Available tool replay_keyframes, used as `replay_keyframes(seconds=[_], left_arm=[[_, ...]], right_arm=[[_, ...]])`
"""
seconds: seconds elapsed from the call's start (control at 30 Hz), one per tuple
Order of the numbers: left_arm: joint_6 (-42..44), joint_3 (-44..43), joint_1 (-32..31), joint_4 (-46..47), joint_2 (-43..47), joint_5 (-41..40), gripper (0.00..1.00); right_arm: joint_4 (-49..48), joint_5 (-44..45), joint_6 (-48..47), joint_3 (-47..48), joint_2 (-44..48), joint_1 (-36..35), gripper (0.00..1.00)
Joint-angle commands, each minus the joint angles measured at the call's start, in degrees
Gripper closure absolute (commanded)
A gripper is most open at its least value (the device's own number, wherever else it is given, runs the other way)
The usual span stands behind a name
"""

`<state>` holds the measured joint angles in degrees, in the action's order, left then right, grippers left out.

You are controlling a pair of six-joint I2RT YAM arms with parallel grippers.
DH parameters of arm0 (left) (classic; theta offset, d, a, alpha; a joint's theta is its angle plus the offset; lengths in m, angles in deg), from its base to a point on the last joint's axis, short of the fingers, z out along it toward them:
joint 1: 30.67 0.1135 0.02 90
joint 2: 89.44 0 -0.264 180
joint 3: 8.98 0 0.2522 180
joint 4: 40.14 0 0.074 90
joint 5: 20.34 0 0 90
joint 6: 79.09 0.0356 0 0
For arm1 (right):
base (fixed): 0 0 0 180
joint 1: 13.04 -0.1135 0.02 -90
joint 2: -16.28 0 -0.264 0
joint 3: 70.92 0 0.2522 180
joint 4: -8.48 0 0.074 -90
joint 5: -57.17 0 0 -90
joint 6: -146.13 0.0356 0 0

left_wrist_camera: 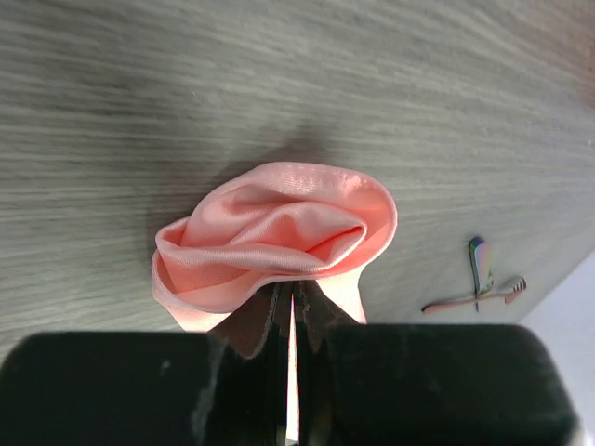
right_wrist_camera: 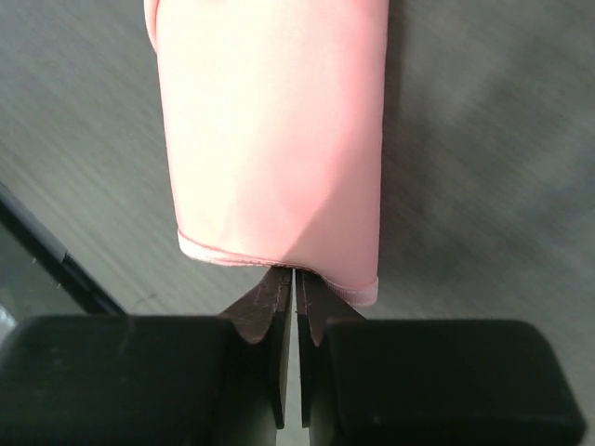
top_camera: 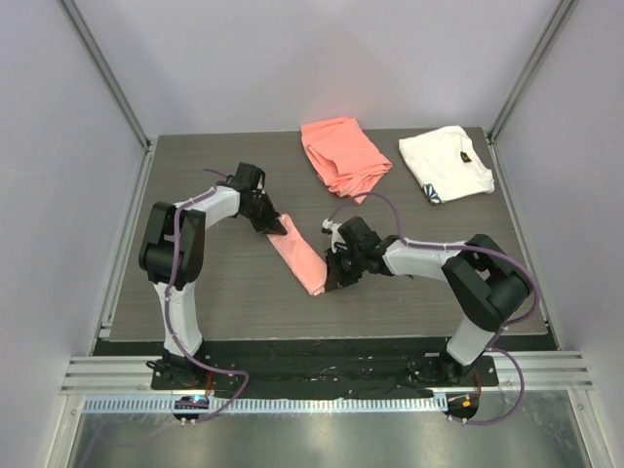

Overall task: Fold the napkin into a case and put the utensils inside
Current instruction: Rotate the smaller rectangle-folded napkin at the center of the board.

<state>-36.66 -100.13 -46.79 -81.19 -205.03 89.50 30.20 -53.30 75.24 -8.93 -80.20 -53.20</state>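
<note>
While the napkin (top_camera: pixel 298 253) lies as a narrow folded strip, slantwise on the table (top_camera: pixel 214 292) between the two arms, each end of it is pinched. The left gripper (top_camera: pixel 279 227) has its jaws clenched on the far end, where the left wrist view shows the cloth bulging into an open loop. The right gripper (top_camera: pixel 337 275) is clamped on the hem of the near end, which lies flat and smooth. The step in hand looks like a two-ended turn of the strip on the table. To do it well, I judge both arms should move together at one pace, keeping the cloth lightly taut so the layers do not slide apart; glossy cloth held only at the fingertips could slip out under a hard pull. The bulged end wants flattening so the edges line up. The utensils (left_wrist_camera: pixel 477 283) lie crossed on the table to one side of that end, apart from the napkin, not yet inside. The coral cloth (top_camera: pixel 343 156) and white cloth (top_camera: pixel 446 164) sit well away at the far edge
</note>
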Motion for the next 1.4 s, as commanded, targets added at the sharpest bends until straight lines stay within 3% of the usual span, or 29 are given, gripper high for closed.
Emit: replay_keyframes(seconds=[0.0,0.23,0.4,0.47,0.57,0.73,0.97,1.13,1.37], left_arm=[[-1.12,1.44,0.47,1.18,2.38,-5.33,0.93],[-2.09,3.21,0.91,-1.44,9.5,-8.41,0.83],[0.89,-4.6,1.53,-7.68,10.48,-6.48,0.75],[1.51,-7.85,2.14,-9.79,8.98,-5.16,0.76],[1.78,-7.52,2.85,-10.42,8.28,-5.95,0.83],[2.3,-4.62,5.48,-9.71,8.89,-5.24,0.92],[4.33,-2.25,9.0,-9.36,9.25,-4.28,0.94],[5.21,-1.54,10.67,-10.06,8.1,-5.15,0.95],[6.52,-1.1,11.99,-10.42,5.91,-6.56,0.95]], right_arm=[[-1.64,8.95,-6.54,6.85,-4.14,1.75,0.88],[2.58,16.86,-11.29,20.57,-13.72,9.48,0.87],[8.9,20.21,-14.36,33.31,-19.18,12.21,0.84],[10.65,22.4,-14.37,34.56,-18.56,12.21,0.71],[13.29,21.17,-13.05,36.41,-17.42,12.21,0.62],[11.56,7.25,-7.01,32.2,-13.04,11.25,0.59],[-4.96,-9.21,4.6,24.37,-12.92,9.14,0.63],[-7.7,-13.19,7.86,26.39,-15.48,8.7,0.71],[-8.67,-12.84,8.31,31.04,-18.47,9.22,0.71]])
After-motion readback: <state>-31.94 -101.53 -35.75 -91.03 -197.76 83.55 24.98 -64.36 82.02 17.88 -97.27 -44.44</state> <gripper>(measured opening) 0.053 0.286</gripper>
